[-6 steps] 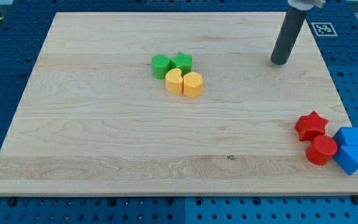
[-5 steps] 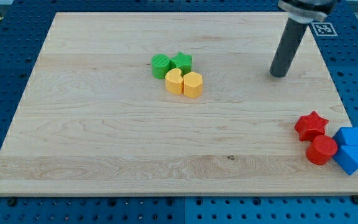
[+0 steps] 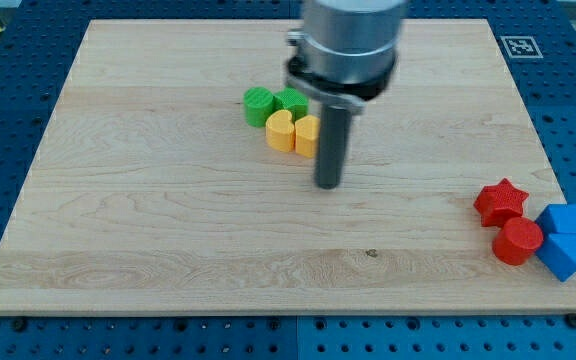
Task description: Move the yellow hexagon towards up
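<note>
on the pale wooden board (image 3: 168, 220), my tip (image 3: 327, 185) rests just below the yellow hexagon (image 3: 307, 135); no claw shows.

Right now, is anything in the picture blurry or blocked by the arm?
Camera view: the arm's upper body looks soft with motion blur and hides part of the yellow hexagon; my tip sits just below it; the board is evenly lit, sharp.

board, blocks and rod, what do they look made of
Board: looks like pale wood with a matte finish; grain lines and a small dark knot show. Yellow blocks: probably plastic, solid even colour, with a faint sheen on top. Rod: dark, smooth and matte, perhaps plastic or coated metal; my tip sits just below the yellow pair.
</note>
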Tool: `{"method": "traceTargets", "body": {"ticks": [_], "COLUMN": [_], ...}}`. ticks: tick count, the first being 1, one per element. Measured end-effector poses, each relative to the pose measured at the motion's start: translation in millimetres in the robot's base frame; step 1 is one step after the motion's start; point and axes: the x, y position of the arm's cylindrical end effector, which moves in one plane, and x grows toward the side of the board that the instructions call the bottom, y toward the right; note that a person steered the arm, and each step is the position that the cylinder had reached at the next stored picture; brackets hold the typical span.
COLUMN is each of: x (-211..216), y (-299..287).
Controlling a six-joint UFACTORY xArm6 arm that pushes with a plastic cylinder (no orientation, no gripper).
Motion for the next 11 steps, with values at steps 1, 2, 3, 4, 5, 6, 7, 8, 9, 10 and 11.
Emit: {"method": "traceTargets", "body": {"ticks": [1, 2, 3, 4, 5, 6, 7, 8, 9, 10, 11], "x": [-8.9, -8.9, -33.8, -50.4, -50.4, -50.4, -50.4, -50.4, -50.3, -50.3, -34.2], "y": [-32.0, -32.0, -32.0, -36.4, -36.4, -26.1, -0.1, 17.8, 19.0, 19.0, 19.0]}}
